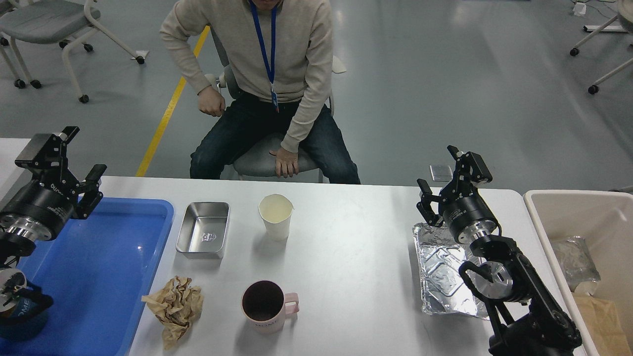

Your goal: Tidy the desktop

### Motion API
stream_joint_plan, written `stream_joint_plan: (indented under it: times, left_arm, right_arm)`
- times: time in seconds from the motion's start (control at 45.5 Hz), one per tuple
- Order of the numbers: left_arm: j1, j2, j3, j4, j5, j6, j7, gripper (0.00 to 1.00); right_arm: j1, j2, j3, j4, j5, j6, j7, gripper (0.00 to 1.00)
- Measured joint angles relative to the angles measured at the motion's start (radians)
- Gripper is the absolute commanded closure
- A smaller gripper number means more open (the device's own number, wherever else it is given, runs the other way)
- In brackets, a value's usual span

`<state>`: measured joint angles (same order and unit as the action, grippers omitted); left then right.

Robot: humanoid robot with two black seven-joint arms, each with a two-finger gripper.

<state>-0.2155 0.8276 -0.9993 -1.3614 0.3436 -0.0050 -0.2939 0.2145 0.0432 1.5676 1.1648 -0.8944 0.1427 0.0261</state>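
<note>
The white desktop (356, 247) fills the lower middle of the head view. On it lie a small steel tray (203, 230), a white paper cup (276, 216), a pink mug (267, 306), a crumpled brown paper wad (175, 307) and a foil tray (445, 269). My left gripper (74, 158) is open and empty, raised above the far end of the blue tray (109, 267). My right gripper (440, 175) is open and empty, raised above the far edge of the foil tray.
A beige bin (568, 207) stands at the right edge, holding a crumpled foil piece (576, 264) and brown paper (601, 321). A dark blue mug (22, 316) sits in the blue tray at lower left. A seated person (267, 89) faces the table's far edge.
</note>
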Motion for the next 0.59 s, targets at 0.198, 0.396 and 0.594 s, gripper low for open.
stream_joint_plan:
  times: [0.198,0.396,0.594]
  left_arm:
    - [-0.068,0.153,0.154,-0.038,0.0,-0.01,0.021,0.04]
    - [-0.203,0.254,0.441,-0.042,0.003,-0.013,0.022,0.04]
    - [-0.24,0.341,0.543,-0.071,0.003,-0.007,0.077,0.04]
  right_arm:
    - [-0.001,-0.002,0.0,-0.005,0.0,0.0,0.0,0.0]
    - [0.001,-0.003,-0.003,-0.009,0.0,0.0,0.0,0.0]
    - [0.001,-0.003,-0.014,-0.015,0.0,0.001,0.0,0.0]
